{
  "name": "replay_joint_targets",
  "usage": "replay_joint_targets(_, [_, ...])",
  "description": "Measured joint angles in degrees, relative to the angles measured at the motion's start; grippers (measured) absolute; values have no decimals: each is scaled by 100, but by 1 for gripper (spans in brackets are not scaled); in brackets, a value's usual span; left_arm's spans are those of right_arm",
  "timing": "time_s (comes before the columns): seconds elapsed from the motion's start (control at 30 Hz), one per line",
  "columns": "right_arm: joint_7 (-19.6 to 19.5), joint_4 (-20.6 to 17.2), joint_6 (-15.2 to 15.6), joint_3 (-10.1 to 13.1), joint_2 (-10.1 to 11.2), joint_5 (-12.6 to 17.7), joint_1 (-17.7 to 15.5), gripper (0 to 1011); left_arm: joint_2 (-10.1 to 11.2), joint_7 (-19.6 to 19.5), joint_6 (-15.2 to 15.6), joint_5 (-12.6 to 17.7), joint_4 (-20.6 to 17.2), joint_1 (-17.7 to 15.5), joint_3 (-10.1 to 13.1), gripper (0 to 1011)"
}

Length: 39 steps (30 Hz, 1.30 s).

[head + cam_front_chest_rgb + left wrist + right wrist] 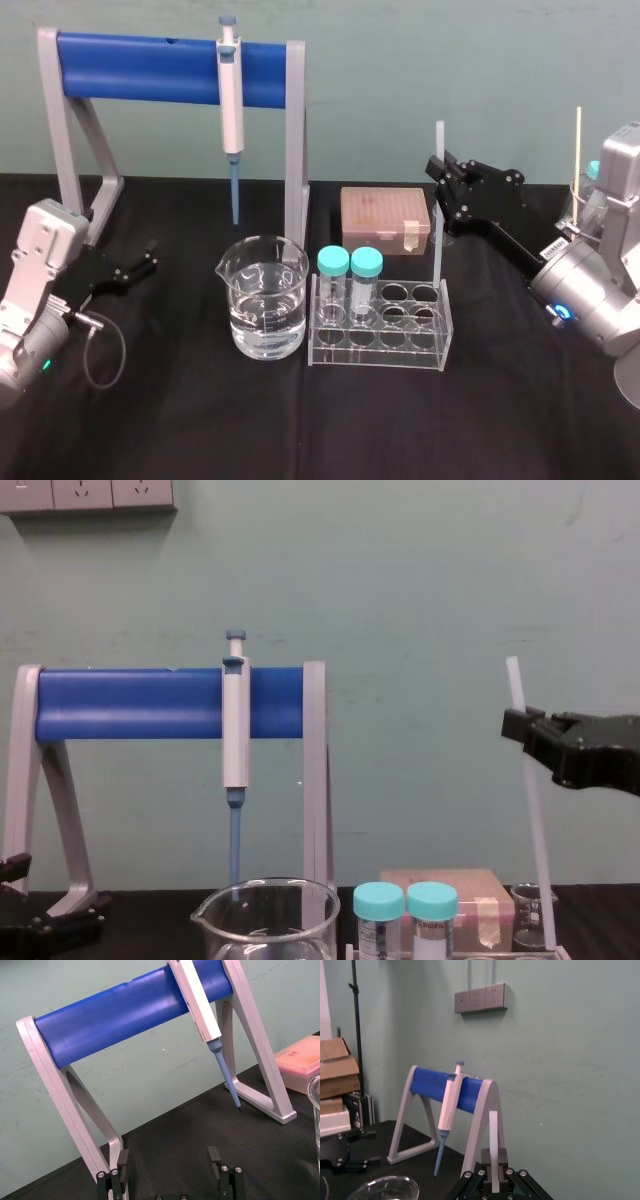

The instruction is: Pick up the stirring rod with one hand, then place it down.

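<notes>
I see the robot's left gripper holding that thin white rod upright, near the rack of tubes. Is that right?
Not quite. It is the right gripper that holds the stirring rod upright near the tube rack, as the head view shows. The left gripper sits open and empty by the pipette stand.

Clear glass beaker (262, 300), matt black tablecloth (300, 420), translucent, perhaps plastic stirring rod (534, 830), glossy blue stand bar (140, 68).
</notes>
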Motion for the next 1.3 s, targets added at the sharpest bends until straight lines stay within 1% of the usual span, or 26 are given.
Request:
replay_joint_targets(0.13, [-8, 198, -4, -49, -55, -91, 83, 70, 0, 0, 0, 0, 0, 0, 0, 1000])
replay_joint_targets(0.23, [-8, 278, 3, -67, -89, -116, 128, 70, 0, 0, 0, 0, 0, 0, 0, 1001])
replay_joint_targets(0.67, [13, 458, 78, -120, -197, -136, 270, 70, 0, 0, 0, 0, 0, 0, 0, 1000])
replay_joint_targets(0.9, [38, 642, 137, -171, -253, -142, 362, 70, 0, 0, 0, 0, 0, 0, 0, 1000])
replay_joint_targets(1.3, [67, 722, 311, -234, -270, -72, 355, 70, 0, 0, 0, 0, 0, 0, 0, 1000])
